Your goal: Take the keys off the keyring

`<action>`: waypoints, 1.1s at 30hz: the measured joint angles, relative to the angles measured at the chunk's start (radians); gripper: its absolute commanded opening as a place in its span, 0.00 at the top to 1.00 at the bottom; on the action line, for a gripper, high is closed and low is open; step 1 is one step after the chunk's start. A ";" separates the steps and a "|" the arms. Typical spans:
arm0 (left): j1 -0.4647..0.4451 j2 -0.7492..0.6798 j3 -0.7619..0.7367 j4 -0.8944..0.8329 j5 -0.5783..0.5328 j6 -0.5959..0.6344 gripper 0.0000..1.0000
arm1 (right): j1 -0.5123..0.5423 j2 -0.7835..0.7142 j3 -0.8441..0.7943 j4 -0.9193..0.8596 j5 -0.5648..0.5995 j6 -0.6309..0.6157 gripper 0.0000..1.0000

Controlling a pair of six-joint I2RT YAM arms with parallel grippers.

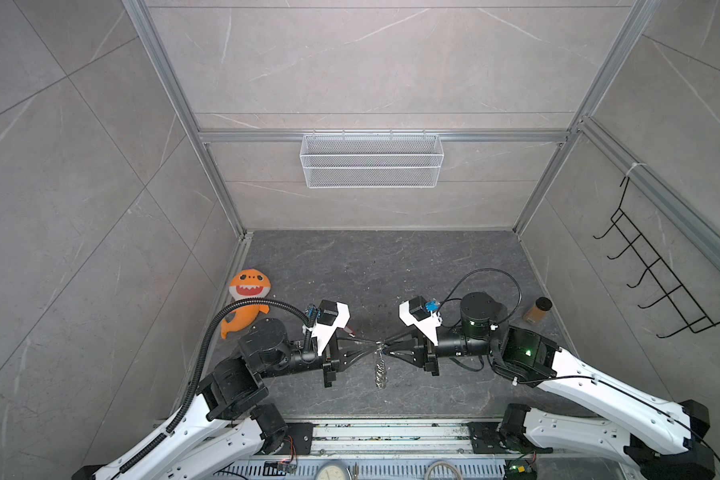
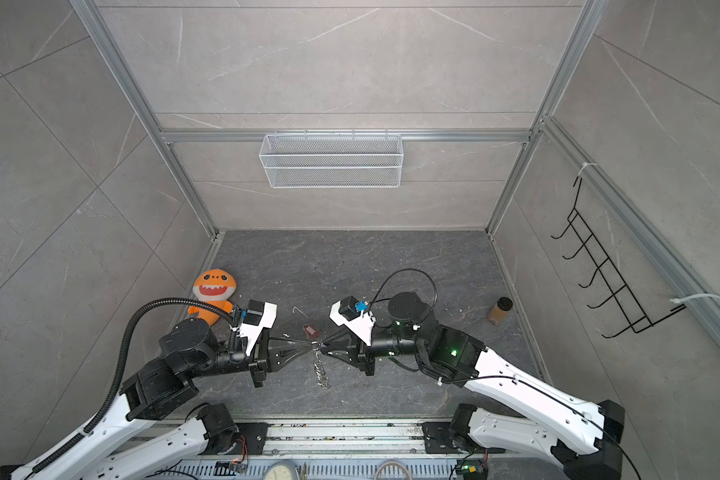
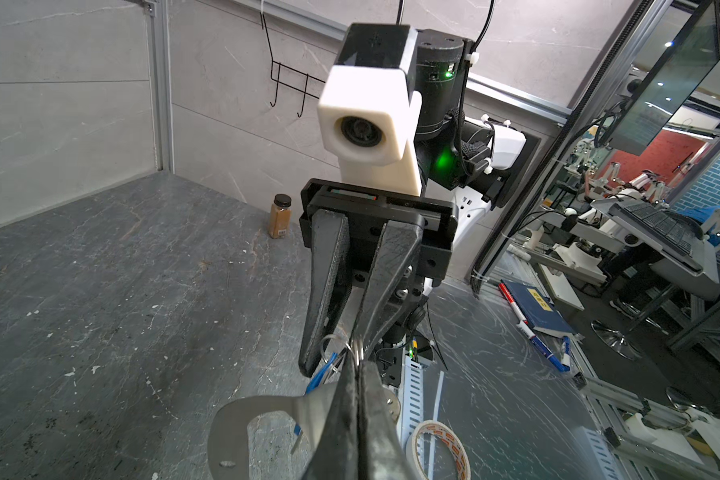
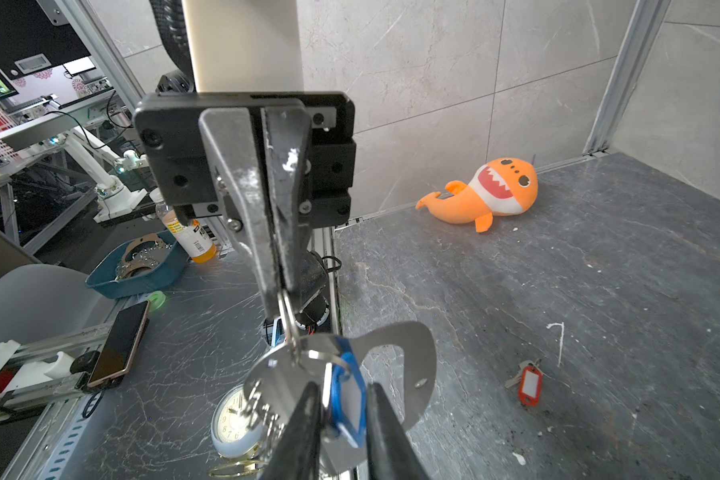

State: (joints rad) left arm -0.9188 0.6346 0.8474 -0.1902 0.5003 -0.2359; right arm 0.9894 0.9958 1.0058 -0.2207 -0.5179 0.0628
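Walls (image 1: pixel 371 62): pale grey veined tile on three sides, held in an aluminium frame (image 1: pixel 246 136). Floor (image 1: pixel 391 270): dark grey stone look, pale veins, scuffed, with white flecks. White mesh basket (image 1: pixel 371 160) hangs on the back wall. Black wire hook rack (image 1: pixel 659 262) on the right wall. Light even, shadows soft. Past the open side, a monitor (image 3: pixel 674 75).
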 measured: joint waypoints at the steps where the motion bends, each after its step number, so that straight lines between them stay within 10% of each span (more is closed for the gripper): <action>1: 0.000 0.000 0.000 0.004 0.000 0.000 1.00 | 0.001 0.000 0.000 0.000 0.003 0.000 0.83; 6: 0.000 0.000 -0.008 0.023 -0.003 -0.011 1.00 | 0.023 0.000 0.000 -0.003 0.042 -0.010 1.00; 33: -0.002 -0.027 -0.107 0.129 -0.047 -0.061 1.00 | 0.123 0.040 -0.013 -0.021 0.178 -0.086 1.00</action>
State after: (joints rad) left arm -0.9203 0.6071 0.7406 -0.0616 0.4530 -0.2966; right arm 1.1126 1.0363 0.9928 -0.2420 -0.3397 -0.0231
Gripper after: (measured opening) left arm 0.052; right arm 0.058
